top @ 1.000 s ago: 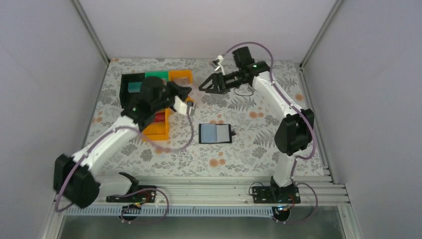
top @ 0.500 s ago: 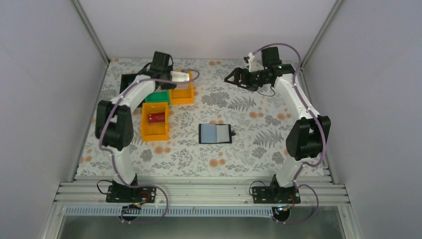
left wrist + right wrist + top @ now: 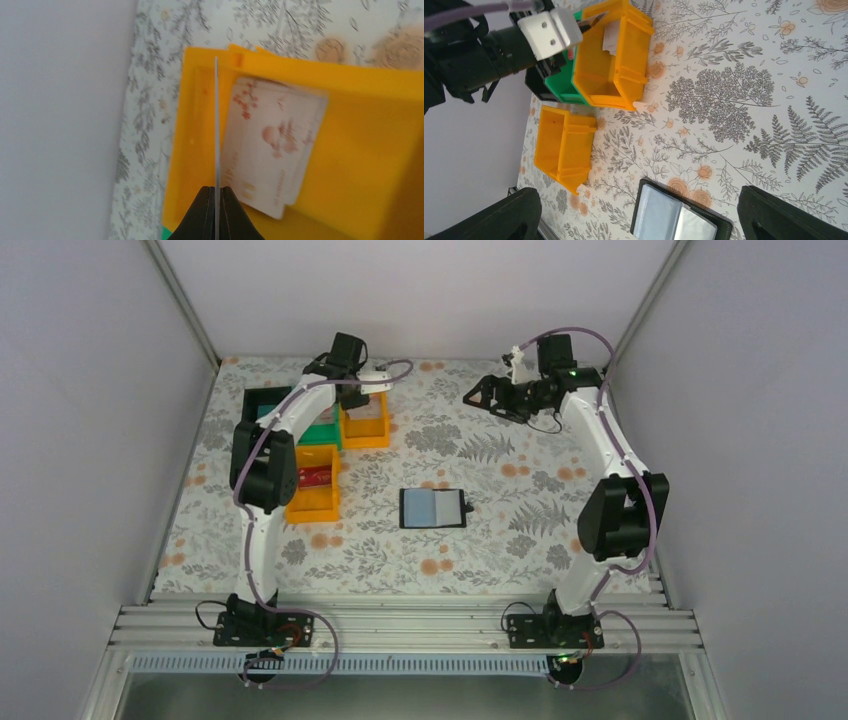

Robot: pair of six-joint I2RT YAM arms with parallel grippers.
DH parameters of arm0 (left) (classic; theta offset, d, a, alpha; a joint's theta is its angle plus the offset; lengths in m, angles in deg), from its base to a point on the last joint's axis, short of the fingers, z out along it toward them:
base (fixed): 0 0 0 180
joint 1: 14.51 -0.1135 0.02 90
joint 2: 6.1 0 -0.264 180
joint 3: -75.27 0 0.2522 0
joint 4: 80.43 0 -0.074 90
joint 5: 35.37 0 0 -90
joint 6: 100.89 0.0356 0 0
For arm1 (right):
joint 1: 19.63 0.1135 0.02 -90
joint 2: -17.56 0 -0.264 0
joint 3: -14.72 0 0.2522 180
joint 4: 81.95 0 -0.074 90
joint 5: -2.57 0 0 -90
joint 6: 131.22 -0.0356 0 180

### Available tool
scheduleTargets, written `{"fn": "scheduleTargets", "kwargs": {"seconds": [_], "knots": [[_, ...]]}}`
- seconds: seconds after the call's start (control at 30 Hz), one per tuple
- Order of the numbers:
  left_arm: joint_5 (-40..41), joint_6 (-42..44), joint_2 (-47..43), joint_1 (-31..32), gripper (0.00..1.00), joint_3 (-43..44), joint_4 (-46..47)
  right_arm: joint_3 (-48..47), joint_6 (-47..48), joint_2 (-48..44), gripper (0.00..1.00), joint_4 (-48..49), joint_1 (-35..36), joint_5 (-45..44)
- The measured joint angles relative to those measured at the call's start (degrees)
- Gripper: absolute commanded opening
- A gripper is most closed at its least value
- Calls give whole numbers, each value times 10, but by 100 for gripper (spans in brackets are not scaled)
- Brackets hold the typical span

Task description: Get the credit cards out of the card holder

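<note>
Floral-print surface [image 3: 520,540], four trays clustered at far left: black tray [image 3: 256,400], green tray [image 3: 322,433], far orange tray [image 3: 366,436], near orange tray [image 3: 312,508].

Card holder [image 3: 433,508] lies open and flat mid-surface. Two pale blue-grey panels face up, with the strap tab on its right edge. It is just right of the near orange tray and well apart from both arms.

Right end effector [image 3: 480,397] is raised over the far right of the surface. The right wrist view shows its dark fingers [image 3: 504,220] spread wide at either edge of the frame, with nothing between them. The card holder shows below.

Left end effector [image 3: 216,192] is over the far orange tray. The top view hides its grip under the arm. The left wrist view shows the jaws pinched tight on a held card [image 3: 216,125], seen edge-on as a thin pale line reaching over the tray.

The left wrist view shows a whitish card [image 3: 272,150] with red markings lying in that tray. It is blurred and its print is unreadable.

The top view alone shows a red card [image 3: 316,477] inside the near orange tray. The right wrist view sees that tray from the side, its contents hidden.
</note>
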Motion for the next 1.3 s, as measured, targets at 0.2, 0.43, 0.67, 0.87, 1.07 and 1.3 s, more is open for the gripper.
{"fn": "scheduleTargets", "kwargs": {"seconds": [0.2,0.43,0.67,0.87,1.07,1.3], "knots": [[39,-2,-45,9,2,-84,1,2,0,0,99,0,-7,1],[75,-9,-23,20,3,-74,9,-1,3,0,99,-4,-8,3],[129,-6,37,28,2,-7,31,-1,4,0,99,-9,-10,3],[143,11,49,28,4,-7,30,-1,4,0,99,-10,-13,3],[160,19,54,28,39,0,32,-1,4,0,99,-10,-14,3],[136,4,76,28,74,67,-9,-1,4,0,99,-10,-14,9]]}}
